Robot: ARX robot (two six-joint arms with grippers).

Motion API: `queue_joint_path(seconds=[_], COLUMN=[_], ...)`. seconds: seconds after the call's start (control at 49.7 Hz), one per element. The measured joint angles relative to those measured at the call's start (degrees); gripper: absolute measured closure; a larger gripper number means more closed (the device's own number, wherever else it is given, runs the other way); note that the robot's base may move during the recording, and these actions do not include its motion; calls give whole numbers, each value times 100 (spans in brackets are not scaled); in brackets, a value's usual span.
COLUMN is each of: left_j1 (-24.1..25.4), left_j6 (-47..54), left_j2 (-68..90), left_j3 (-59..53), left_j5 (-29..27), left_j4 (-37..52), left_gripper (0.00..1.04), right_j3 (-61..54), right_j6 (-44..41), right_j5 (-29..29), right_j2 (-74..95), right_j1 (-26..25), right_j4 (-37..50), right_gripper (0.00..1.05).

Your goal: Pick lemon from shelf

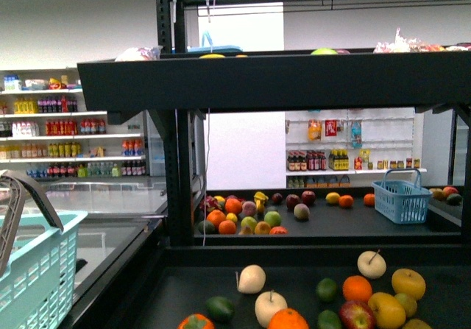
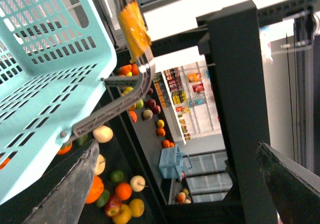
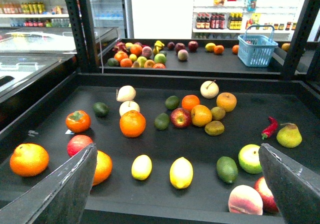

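The lemon is a bright yellow oval fruit lying near the front edge of the black shelf's lower deck. A smaller yellow oval fruit lies just beside it. My right gripper is open and empty, hovering above the deck with the lemon between its fingers in the picture. My left gripper is open and empty, held beside the shelf's upright. The shelf fills the front view. Neither gripper nor the lemon shows there.
An orange, a green avocado, a green apple and a peach lie around the lemon. A teal basket hangs at my left, close to the left wrist. A blue basket stands on the far deck.
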Motion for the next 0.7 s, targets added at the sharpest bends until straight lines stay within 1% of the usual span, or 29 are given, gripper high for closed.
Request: queue_joint_path(seconds=[0.101, 0.201, 0.382, 0.583, 0.624, 0.704], left_j1=[79, 144, 151, 151, 151, 162], left_j6=[-627, -879, -984, -988, -986, -975], left_j2=[1054, 1840, 2653, 3158, 3209, 3346], left_j3=[522, 1062, 1759, 2343, 2396, 2559], left_j5=[-92, -151, -273, -361, -369, -389], left_j4=[376, 581, 894, 918, 918, 881], left_gripper=[8, 8, 8, 8, 9, 23], right_j3=[0, -2, 0, -2, 0, 0], right_j6=[0, 0, 0, 0, 0, 0], right_j5=[0, 0, 0, 0, 0, 0], right_j2=[0, 0, 0, 0, 0, 0], right_j1=[0, 0, 0, 0, 0, 0], right_j4=[0, 0, 0, 0, 0, 0], right_gripper=[8, 8, 8, 8, 8, 8])
